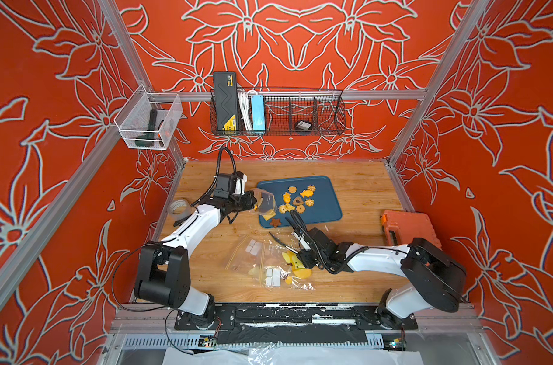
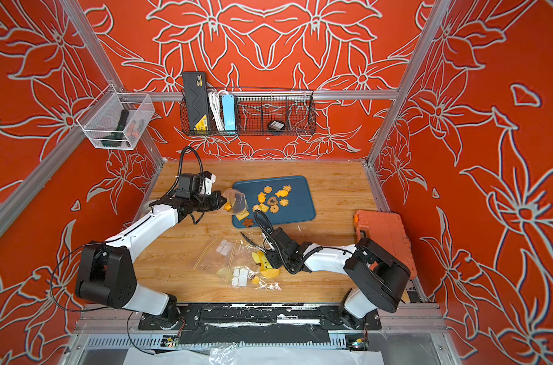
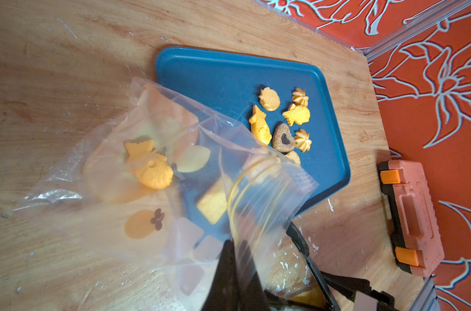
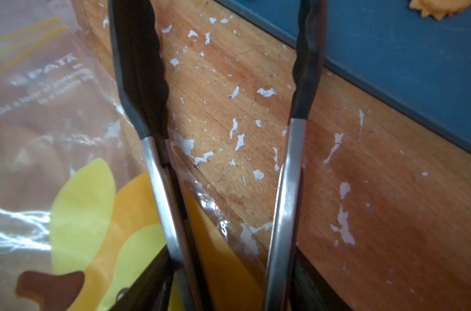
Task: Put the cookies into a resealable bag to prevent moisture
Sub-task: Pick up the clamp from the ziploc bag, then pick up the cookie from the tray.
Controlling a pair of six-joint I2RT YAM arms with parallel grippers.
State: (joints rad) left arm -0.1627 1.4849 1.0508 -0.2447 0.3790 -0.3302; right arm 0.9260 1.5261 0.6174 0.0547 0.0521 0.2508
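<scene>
Several yellow-orange and brown cookies (image 1: 297,199) (image 2: 273,199) (image 3: 283,121) lie on a blue tray (image 1: 327,205) (image 3: 215,78). My left gripper (image 1: 252,203) (image 3: 234,269) is shut on the mouth edge of a clear resealable bag (image 1: 265,202) (image 3: 175,129), held at the tray's left side. A fish cookie (image 3: 151,169) sits inside the bag. A square cookie (image 1: 269,215) and a brown star cookie (image 1: 275,222) lie below it on the tray. My right gripper (image 1: 303,248) (image 4: 229,282) is shut on metal tongs (image 1: 281,241) (image 4: 140,67). The tongs' black tips stand apart, empty, over wood just before the tray.
Spare clear bags (image 1: 262,265) (image 4: 54,161) with yellow prints lie on the table's front middle, under the tongs. An orange tool case (image 1: 408,227) (image 3: 412,215) sits at the right edge, a tape roll (image 1: 179,208) at the left. A wire basket hangs on the back wall.
</scene>
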